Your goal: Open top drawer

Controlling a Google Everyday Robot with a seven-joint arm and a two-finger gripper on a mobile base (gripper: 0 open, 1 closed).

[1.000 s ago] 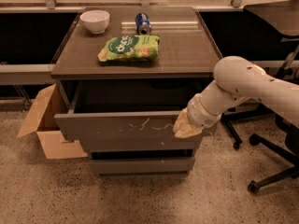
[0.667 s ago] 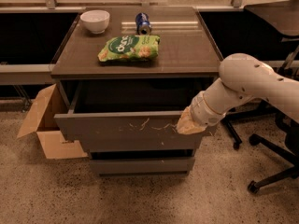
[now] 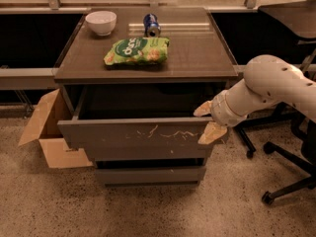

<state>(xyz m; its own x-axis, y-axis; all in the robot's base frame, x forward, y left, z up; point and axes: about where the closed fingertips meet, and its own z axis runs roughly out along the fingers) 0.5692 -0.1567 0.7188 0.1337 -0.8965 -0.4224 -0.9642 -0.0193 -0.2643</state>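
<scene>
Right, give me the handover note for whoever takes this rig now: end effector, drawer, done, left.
End effector: at the right end of the top drawer front, at its upper edge; it is open, not gripping.
Top drawer: stands partly out of the cabinet, dark interior showing; the two lower drawers are in.
Done: drawer is open part way.
Left: probably draw it out further if full opening is wanted, then back off, minding the office chair beside the arm.
</scene>
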